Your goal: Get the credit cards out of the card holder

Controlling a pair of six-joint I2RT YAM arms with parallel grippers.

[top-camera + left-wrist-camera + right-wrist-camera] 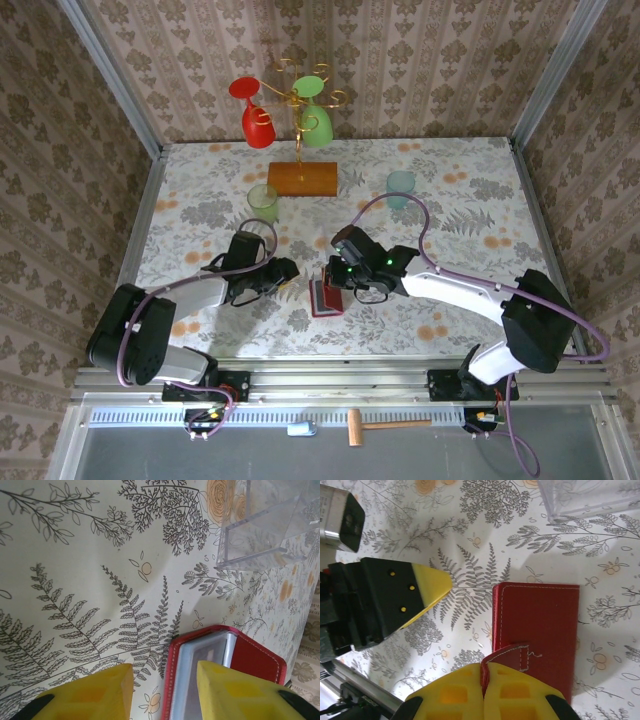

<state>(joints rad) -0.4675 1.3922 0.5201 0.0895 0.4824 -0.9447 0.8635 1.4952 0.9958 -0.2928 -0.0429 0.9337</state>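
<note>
A: So, what is the left gripper (pixel 283 272) doing?
B: Its yellow fingers are spread and hold nothing. It sits just left of the wallet (pixel 326 298).
A: Where is the wallet?
B: It is red and lies on the floral table (pixel 450 200) between both grippers. One edge is ajar, showing grey pockets.
A: And the right gripper (pixel 484 672)?
B: Its fingers are pressed together, pinching the wallet's red tab (pixel 512 656).
</note>
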